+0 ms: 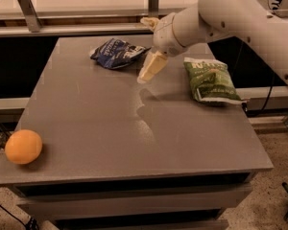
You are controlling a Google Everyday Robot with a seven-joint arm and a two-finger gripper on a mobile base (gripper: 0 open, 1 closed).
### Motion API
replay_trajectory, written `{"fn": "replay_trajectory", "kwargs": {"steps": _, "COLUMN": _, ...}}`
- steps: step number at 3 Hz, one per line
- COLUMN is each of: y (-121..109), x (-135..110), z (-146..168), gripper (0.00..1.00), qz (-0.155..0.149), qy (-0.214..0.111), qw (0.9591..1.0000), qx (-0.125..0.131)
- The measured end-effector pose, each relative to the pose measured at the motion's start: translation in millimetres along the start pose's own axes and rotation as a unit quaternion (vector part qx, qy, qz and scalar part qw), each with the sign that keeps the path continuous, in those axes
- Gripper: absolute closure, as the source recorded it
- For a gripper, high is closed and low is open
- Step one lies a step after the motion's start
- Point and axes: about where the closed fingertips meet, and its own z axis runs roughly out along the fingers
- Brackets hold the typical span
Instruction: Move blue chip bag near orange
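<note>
The blue chip bag (117,53) lies crumpled at the far left-middle of the grey table (134,123). The orange (23,146) sits at the table's near left corner, far from the bag. My gripper (151,67), with pale yellow fingers, hangs from the white arm just right of the blue chip bag, a little above the tabletop, close to the bag's right edge. It holds nothing.
A green chip bag (211,79) lies at the right side of the table, right of my gripper. A rail and a shelf run behind the table's far edge. The floor shows at the right and lower left.
</note>
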Motion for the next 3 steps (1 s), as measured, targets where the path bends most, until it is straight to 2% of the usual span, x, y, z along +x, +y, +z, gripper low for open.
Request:
{"fn": "replay_trajectory", "kwargs": {"steps": 2, "y": -10.8, "x": 6.7, "z": 51.6, "gripper": 0.00, "qz": 0.010, "qy": 0.011, "qw": 0.9999, "qx": 0.007}}
{"fn": "replay_trajectory", "kwargs": {"steps": 3, "y": -9.7, "x": 13.8, "z": 65.0, "gripper": 0.18, "qz": 0.018, "qy": 0.019, "qw": 0.9996, "qx": 0.012}}
